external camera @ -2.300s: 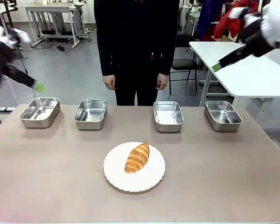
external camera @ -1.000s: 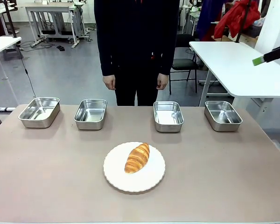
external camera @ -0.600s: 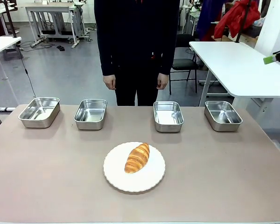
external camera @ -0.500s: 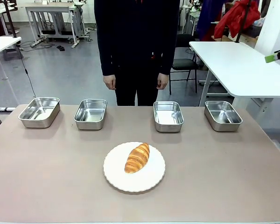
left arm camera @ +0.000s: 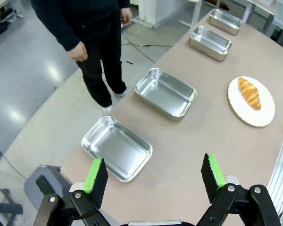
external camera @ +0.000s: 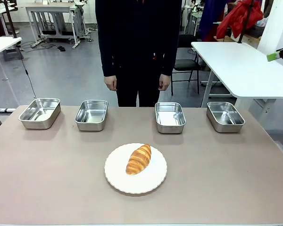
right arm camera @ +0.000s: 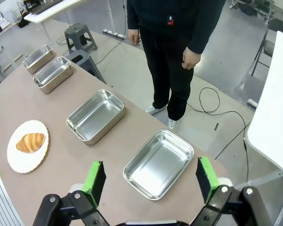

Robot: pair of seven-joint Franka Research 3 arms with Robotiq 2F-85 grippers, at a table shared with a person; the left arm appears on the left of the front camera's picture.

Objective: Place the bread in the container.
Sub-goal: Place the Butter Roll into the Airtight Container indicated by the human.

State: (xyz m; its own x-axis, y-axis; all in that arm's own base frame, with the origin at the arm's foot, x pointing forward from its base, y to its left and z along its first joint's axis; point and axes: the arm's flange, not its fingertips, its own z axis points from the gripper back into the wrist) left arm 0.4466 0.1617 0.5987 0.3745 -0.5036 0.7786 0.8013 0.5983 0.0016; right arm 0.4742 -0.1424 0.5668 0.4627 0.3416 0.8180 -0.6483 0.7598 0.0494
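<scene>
Glossy grey floor (external camera: 70, 70), white tables (external camera: 240, 66), black chair (external camera: 184, 65).

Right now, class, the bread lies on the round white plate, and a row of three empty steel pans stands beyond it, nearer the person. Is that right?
One detail is wrong: the row has four empty steel pans, not three, as the front view shows. The bread does lie on the round white plate, with the pans beyond it, nearer the person.

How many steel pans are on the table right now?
4, in a row along the far edge: far-left pan, left-centre pan, right-centre pan, far-right pan. All empty. None appears hidden.
</scene>
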